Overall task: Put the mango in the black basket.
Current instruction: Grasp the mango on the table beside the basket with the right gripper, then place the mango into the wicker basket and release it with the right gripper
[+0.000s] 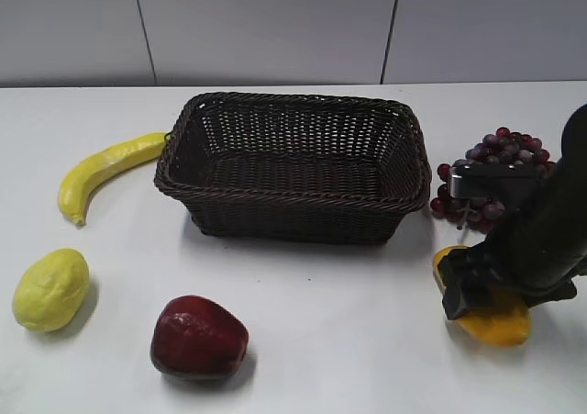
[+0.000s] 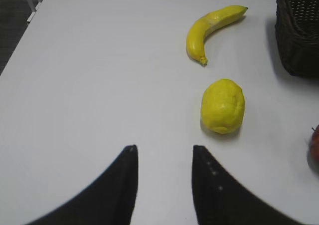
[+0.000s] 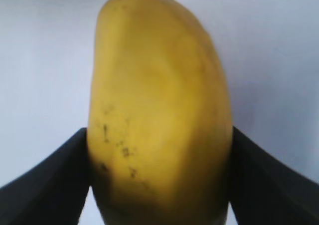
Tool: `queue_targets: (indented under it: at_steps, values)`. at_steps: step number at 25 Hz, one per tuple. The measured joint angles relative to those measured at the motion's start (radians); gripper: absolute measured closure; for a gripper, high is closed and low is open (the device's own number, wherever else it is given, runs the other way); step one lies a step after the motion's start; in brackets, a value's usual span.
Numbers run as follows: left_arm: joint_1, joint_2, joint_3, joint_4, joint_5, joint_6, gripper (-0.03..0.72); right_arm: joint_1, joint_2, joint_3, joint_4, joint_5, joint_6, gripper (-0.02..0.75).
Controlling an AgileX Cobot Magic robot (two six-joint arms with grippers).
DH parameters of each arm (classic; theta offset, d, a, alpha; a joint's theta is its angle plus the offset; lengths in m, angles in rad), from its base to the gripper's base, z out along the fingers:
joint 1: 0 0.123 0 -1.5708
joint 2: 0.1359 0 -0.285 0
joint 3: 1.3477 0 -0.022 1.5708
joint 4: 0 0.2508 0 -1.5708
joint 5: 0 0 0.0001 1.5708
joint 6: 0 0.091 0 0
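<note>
Mango (image 3: 159,115) sits pinched between the right gripper's (image 1: 477,290) two fingers, on the table (image 1: 348,341) outside the black basket (image 1: 293,166). Ahead of the left gripper's (image 2: 164,157) parted, empty jaws lies a lemon (image 2: 223,106).

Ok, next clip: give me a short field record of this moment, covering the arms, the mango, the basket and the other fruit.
right gripper: fingers against both sides of the mango, on the table right of the basket
left gripper: open, empty, over bare table
black basket: upright, nothing inside
banana: left of the basket
lemon: front left
red apple: in front of the basket
grapes: right of the basket, behind the mango
</note>
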Motion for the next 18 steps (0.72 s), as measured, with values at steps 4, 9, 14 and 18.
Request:
queue_targets:
  at_steps: [4, 9, 14, 18]
  values:
    - [0.000, 0.000, 0.000, 0.000, 0.000, 0.000, 0.416, 0.000, -0.051, -0.071, -0.033, 0.134, 0.000, 0.169]
    - [0.000, 0.000, 0.000, 0.000, 0.000, 0.000, 0.416, 0.000, -0.169, -0.203, -0.039, 0.253, 0.000, 0.169]
    - [0.000, 0.000, 0.000, 0.000, 0.000, 0.000, 0.416, 0.001, -0.226, -0.378, 0.108, 0.259, -0.057, 0.169]
    - [0.000, 0.000, 0.000, 0.000, 0.000, 0.000, 0.416, 0.051, -0.210, -0.497, 0.236, 0.182, -0.178, 0.169]
